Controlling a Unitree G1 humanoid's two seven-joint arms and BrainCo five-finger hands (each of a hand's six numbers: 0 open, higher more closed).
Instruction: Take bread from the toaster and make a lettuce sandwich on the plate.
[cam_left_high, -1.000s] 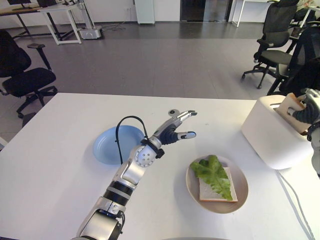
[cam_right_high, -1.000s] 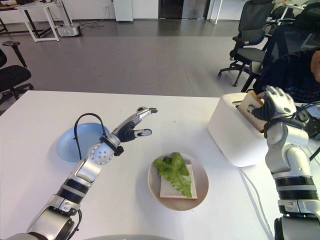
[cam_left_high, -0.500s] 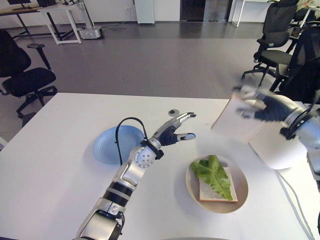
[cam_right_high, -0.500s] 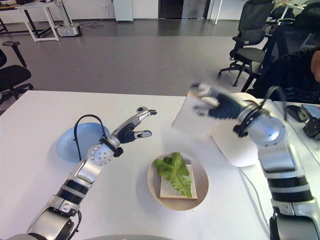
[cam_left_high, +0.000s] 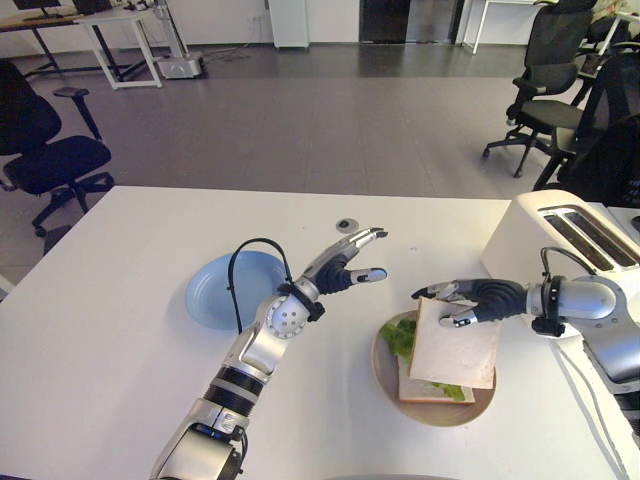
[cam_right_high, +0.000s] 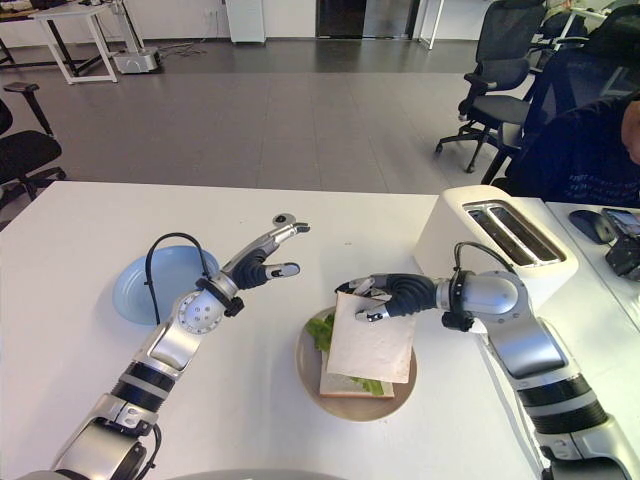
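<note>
Right hand (cam_right_high: 395, 295) has its fingers clamped on the top edge of a bread slice (cam_right_high: 370, 345). The slice hangs tilted over the beige plate (cam_right_high: 355, 410), covering most of the lettuce (cam_right_high: 320, 332) on the bottom slice (cam_right_high: 338, 388). Can't tell if it's touching. Left hand (cam_right_high: 258, 264) hovers above the worktop (cam_right_high: 80, 230) near the blue plate (cam_right_high: 140, 290), fingers spread apart, holding nothing. Toaster (cam_right_high: 450, 240) sits behind the right arm.

Bright, even light is falling from overhead onto the white table (cam_left_high: 90, 340), without harsh glare. The left hand (cam_left_high: 340, 272) is casting only a faint, soft shadow, and the slice of bread (cam_left_high: 455, 345) is dimming the plate (cam_left_high: 440, 420) beneath it. The grey floor (cam_left_high: 300, 130) is reflecting pale light.
</note>
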